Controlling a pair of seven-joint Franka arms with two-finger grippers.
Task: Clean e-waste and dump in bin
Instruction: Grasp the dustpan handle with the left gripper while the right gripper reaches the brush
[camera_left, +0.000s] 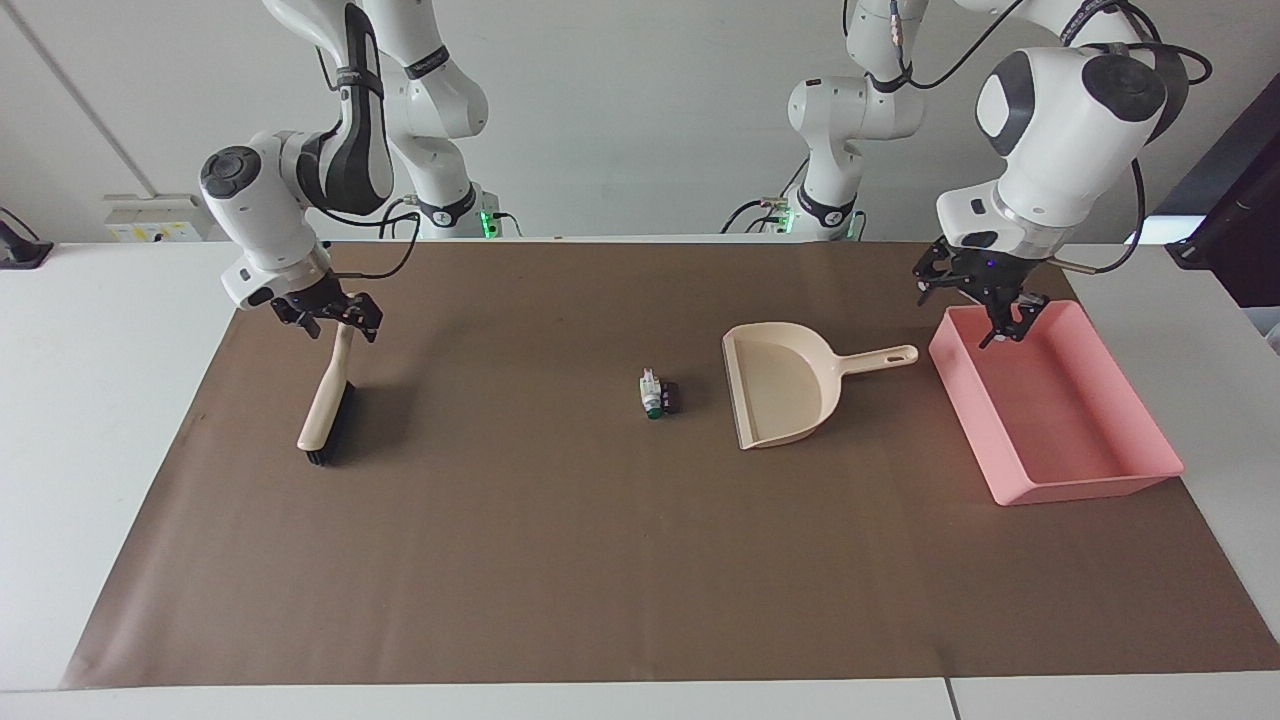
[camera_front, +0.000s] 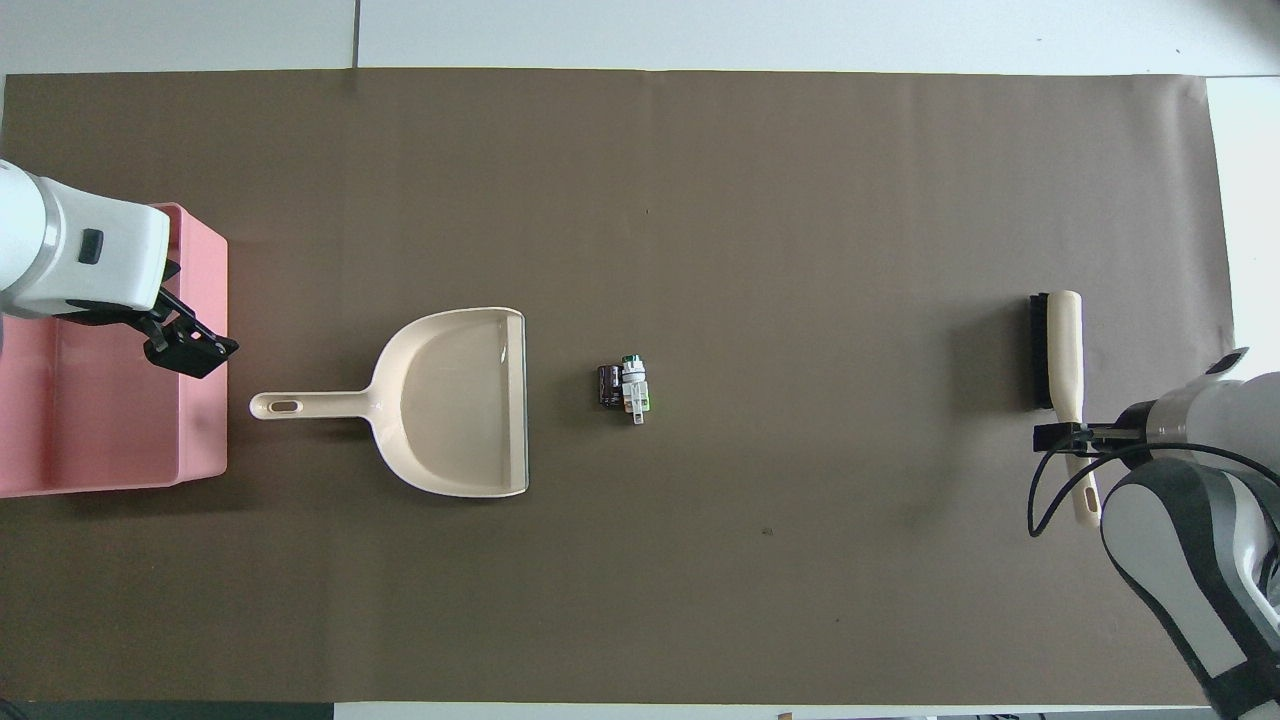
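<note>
The right gripper (camera_left: 328, 320) hangs low over the handle of the brush (camera_left: 327, 402), at the right arm's end of the counter (camera_left: 90, 400). Its fingers (camera_left: 372, 328) are spread to either side of the handle's upper part; whether they touch it I cannot tell. The brush lies on the brown mat (camera_left: 600, 560), bristles down and dark, its beige handle pointing toward the robots. In the overhead view the same gripper (camera_front: 1062, 436) sits across the handle of the brush (camera_front: 1064, 350).

The left gripper (camera_left: 982, 310) hovers over the middle of the bin's wall, on the side toward the dustpan (camera_left: 785, 395). Its fingers (camera_left: 1000, 335) are spread apart and hold nothing. Seen from above, this gripper (camera_front: 190, 345) is over the bin's wall (camera_front: 205, 400) on the dustpan side.

The e-waste (camera_left: 657, 393) lies on the mat near the middle of the counter, a small cluster of white, green and black bits. It sits just beside the open mouth of the dustpan, apart from it, and well apart from both the brush and the bin. From overhead the e-waste (camera_front: 625, 385) faces the wide edge of the dustpan (camera_front: 450, 400).

The dustpan rests flat, its handle pointing toward the bin, the tip near the bin's wall but not touching. The pink bin stands at the left arm's end, partly on the mat.
</note>
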